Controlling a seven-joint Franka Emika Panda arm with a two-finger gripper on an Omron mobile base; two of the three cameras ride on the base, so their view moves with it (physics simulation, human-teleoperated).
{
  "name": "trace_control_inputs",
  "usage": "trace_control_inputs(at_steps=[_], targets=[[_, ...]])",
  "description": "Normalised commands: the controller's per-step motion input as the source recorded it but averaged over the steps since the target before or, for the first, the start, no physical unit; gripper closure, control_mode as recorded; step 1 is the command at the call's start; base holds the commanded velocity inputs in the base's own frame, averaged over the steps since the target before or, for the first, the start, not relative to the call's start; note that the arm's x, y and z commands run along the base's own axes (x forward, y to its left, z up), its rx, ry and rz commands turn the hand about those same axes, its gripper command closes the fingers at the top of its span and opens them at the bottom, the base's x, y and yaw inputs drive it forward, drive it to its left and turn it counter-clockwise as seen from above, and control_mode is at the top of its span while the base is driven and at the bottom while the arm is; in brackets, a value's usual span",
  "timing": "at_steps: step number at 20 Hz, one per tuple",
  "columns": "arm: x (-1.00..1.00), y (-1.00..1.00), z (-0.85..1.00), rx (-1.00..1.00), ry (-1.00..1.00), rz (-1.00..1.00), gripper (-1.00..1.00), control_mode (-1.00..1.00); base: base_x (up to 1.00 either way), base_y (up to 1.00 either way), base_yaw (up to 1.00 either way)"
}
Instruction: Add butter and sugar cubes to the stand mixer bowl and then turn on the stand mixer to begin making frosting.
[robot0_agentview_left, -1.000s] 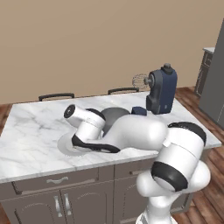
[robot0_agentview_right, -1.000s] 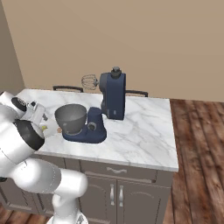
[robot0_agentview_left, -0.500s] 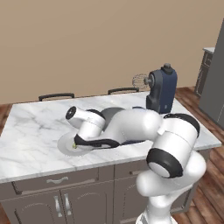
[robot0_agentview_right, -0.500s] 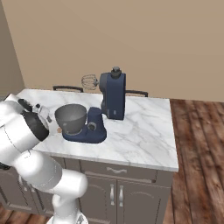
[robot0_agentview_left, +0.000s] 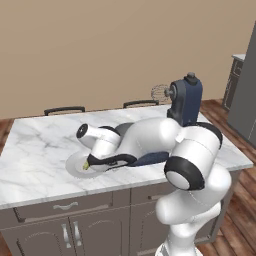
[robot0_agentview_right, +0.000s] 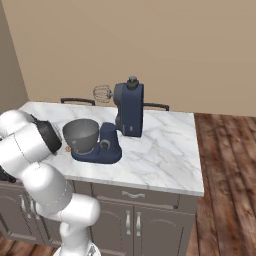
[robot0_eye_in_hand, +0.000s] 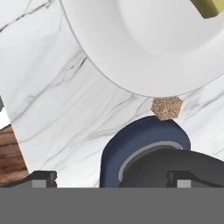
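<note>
The gripper (robot0_agentview_left: 89, 164) hangs low over the plate (robot0_agentview_left: 75, 167), at about nine o'clock from the mixer's base in the left base view. In the hand view its dark fingertips (robot0_eye_in_hand: 41, 177) sit wide at the bottom corners with nothing between them, so the jaws stand apart and empty.

Since a second ago the gripper has stayed low at the plate, and the elbow has swung up and toward the camera. I read this as the reach for the sugar cube, with nothing yet picked up or loaded.

Through the hand camera, the blue rounded front of the mixer base (robot0_eye_in_hand: 144, 144) is nearest, at six o'clock. Just past it lies the sugar cube (robot0_eye_in_hand: 166, 107), on the marble and touching or almost touching the plate's rim (robot0_eye_in_hand: 96, 65). Farther on, at one o'clock, a corner of the butter (robot0_eye_in_hand: 209, 7) lies on the plate. So the fingers point short of the cube and need to travel further toward it.

Beyond, in the right base view, the grey bowl (robot0_agentview_right: 80, 135) sits on the stand mixer (robot0_agentview_right: 127, 117), looking empty as far as I can tell, with the whisk (robot0_agentview_right: 102, 93) raised behind. The cube (robot0_agentview_right: 67, 148) shows at nine o'clock of the bowl. Bowl, mixer and cube have not moved across the earlier pictures.
</note>
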Motion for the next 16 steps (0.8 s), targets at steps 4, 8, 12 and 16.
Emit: trace_control_inputs(at_steps=[4,8,12,16], targets=[[0.21,0.00,-0.16,0.00,0.01,0.00,-1.00,-1.00,0.00,0.00,0.00],[0.23,0.00,-0.16,0.00,0.02,0.00,-1.00,-1.00,0.00,0.00,0.00],[0.20,0.00,-0.16,-0.01,0.02,0.00,-1.00,-1.00,0.00,0.00,0.00],[0.16,0.00,-0.15,-0.02,0.00,0.00,-1.00,-1.00,0.00,0.00,0.00]])
